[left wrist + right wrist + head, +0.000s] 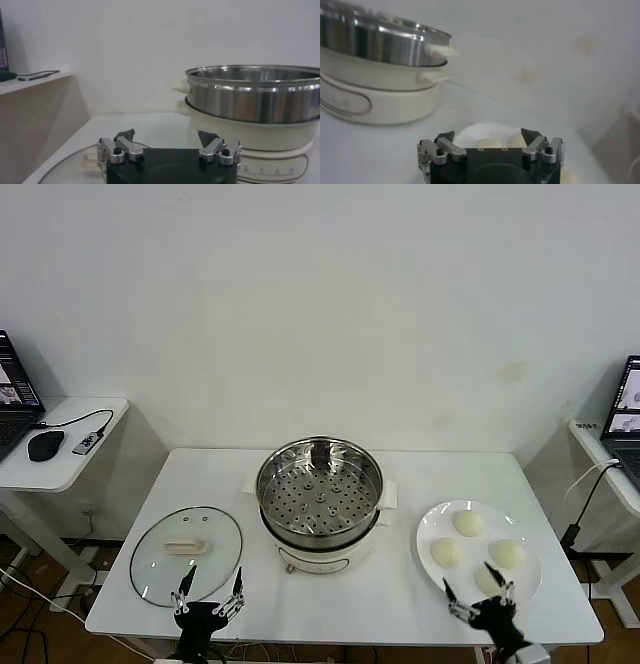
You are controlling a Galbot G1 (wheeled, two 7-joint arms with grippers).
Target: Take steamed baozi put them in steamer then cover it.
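Four cream-white baozi (468, 522) lie on a white plate (430, 529) at the table's right. The steel steamer (319, 488) stands empty on its cream pot base at the table's middle; it also shows in the left wrist view (255, 95) and the right wrist view (380, 37). The glass cover (186, 555) with its cream handle lies flat at the table's left. My left gripper (209, 592) is open at the cover's near edge. My right gripper (479, 587) is open just above the nearest baozi (486, 582), and farther baozi show between its fingers in the right wrist view (487, 137).
A side desk (70, 449) at the far left holds a laptop, a mouse and a cable. Another desk with a laptop (625, 412) stands at the far right. A white wall is behind the table.
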